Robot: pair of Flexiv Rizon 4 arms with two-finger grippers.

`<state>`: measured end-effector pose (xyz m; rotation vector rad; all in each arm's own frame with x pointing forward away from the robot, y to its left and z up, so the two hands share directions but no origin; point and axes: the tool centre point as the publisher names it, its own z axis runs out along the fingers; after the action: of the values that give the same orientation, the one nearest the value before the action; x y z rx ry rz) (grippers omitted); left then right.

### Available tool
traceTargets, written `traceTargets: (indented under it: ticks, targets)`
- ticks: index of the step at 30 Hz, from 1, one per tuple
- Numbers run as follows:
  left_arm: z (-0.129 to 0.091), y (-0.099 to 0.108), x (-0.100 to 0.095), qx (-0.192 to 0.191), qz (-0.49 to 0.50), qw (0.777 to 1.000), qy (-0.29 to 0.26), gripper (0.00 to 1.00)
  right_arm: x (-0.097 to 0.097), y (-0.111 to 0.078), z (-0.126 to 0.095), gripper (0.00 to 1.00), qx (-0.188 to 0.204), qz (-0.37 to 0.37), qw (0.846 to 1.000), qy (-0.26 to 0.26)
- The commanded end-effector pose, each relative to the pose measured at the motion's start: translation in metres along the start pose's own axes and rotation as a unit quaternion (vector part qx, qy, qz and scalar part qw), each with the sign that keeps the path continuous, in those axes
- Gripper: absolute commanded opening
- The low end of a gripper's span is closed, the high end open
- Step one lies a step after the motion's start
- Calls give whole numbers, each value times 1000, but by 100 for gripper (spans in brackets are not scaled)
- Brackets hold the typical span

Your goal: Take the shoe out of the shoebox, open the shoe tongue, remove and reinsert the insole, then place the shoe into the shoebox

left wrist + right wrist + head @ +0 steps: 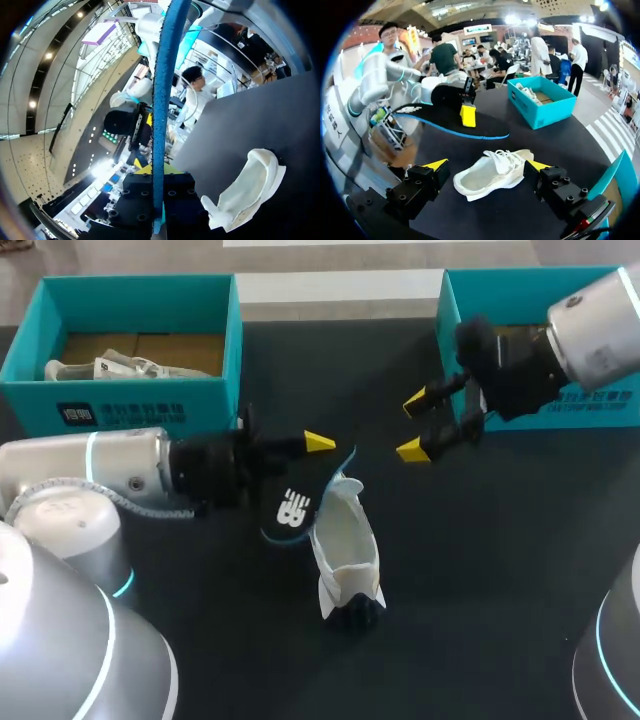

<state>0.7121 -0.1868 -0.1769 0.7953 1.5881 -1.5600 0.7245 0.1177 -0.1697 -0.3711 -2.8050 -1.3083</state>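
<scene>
On the tabletop [500, 570], about mid-surface: white shoe [345, 550], out of any box, its long axis running away from the robot and a dark patch at its near end. Right wrist view shows the laces on top.

Insole [295, 505]: black, blue edge, white logo. It is out of the shoe and held just left of the shoe's far end. In the right wrist view it hangs level above the tabletop beyond the shoe, not touching it.

Left tool [312, 450]: left of the shoe's far end, closed on the insole. In the left wrist view the insole runs edge-on between the two finger blocks. In the right wrist view one yellow tip sits on the insole's upper face. The lower tip is hidden in all views but the left wrist view.

Right tool [414, 425]: beyond and to the right of the shoe, raised off the tabletop. Fingers are spread wide and hold nothing. In its own wrist view the shoe lies ahead of the tool, framed by the two yellow tips, with no contact.

Left box [140, 405]: teal, well beyond the shoe to its left. It holds a second shoe [110, 368] on a brown liner.

Right box [448, 310]: teal, beyond the shoe to its right, just behind the right tool. Its contents are hidden by the arm.
</scene>
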Motion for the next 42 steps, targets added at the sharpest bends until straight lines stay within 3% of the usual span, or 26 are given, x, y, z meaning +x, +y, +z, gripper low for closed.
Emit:
traceTargets:
  ticks: [1,8,15,22,38,42]
  targets:
    - [-18,-23,15,-3,-13,1000,-8,0,9,-4,6,100,46,-123,989,-62]
    - [-18,-46,39,7,-37,999,-21,0,18,-17,25,100,65,-183,978,-76]
    - [-17,-58,59,14,-67,997,-28,0,29,-40,43,100,66,-177,980,-55]
    - [-16,-66,66,15,-74,997,-27,0,44,-58,51,100,59,-168,983,-44]
    - [-15,-64,71,12,-83,996,-22,0,44,-58,51,100,59,-168,983,-44]
    - [-11,-63,74,14,-84,996,-15,0,34,-64,60,100,94,-207,973,-36]
